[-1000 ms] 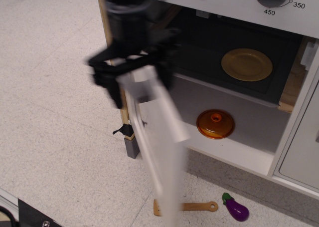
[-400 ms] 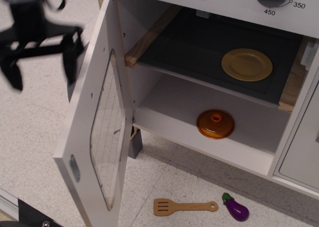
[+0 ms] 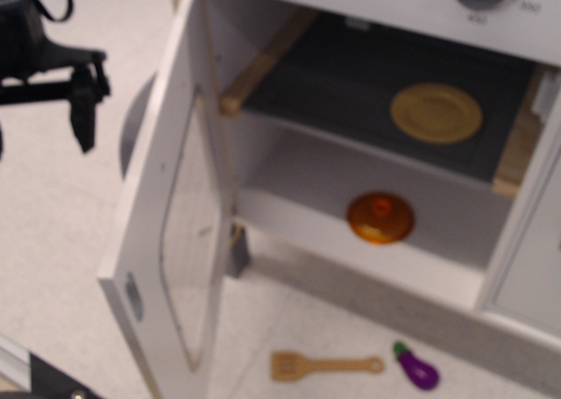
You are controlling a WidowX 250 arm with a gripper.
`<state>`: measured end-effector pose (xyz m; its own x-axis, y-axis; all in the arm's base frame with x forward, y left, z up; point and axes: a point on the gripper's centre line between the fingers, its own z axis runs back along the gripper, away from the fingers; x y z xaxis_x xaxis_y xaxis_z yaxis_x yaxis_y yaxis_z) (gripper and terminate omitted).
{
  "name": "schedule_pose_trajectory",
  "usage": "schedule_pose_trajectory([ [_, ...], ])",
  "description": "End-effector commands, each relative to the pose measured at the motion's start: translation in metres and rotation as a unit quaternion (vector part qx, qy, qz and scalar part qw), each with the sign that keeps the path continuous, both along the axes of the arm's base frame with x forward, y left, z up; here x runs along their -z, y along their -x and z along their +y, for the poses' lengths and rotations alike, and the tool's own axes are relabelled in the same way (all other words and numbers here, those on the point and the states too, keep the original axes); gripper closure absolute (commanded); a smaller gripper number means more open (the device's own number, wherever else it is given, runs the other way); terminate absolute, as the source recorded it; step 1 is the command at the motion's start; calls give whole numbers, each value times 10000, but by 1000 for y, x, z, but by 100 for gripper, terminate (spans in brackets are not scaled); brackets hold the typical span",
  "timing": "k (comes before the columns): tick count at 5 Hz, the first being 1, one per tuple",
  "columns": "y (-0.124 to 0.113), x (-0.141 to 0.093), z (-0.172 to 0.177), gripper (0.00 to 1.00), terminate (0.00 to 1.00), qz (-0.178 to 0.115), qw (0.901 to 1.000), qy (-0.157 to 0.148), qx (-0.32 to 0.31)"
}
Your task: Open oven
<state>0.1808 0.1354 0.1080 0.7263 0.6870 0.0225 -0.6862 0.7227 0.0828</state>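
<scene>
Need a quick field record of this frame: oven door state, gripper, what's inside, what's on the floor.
oven: white, dials along the top edge
oven door: swung wide open to the left, window visible
gripper: upper left, apart from the door, holding nothing; frame blurred, only one finger clearly in view, jaw state unclear
upper shelf: yellow plate on the dark tray
lower shelf: orange lid
floor: wooden spatula, purple eggplant to its right
</scene>
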Motion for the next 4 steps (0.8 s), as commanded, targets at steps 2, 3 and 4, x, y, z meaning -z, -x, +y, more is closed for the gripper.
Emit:
schedule_pose_trajectory([
  [2, -60, -80, -63, 0, 0, -679, 9959, 463, 388],
  [3, -76, -53, -99, 0, 0, -603, 9953, 688, 327],
  [4, -84, -12, -111, 0, 0, -561, 9960, 690, 122],
])
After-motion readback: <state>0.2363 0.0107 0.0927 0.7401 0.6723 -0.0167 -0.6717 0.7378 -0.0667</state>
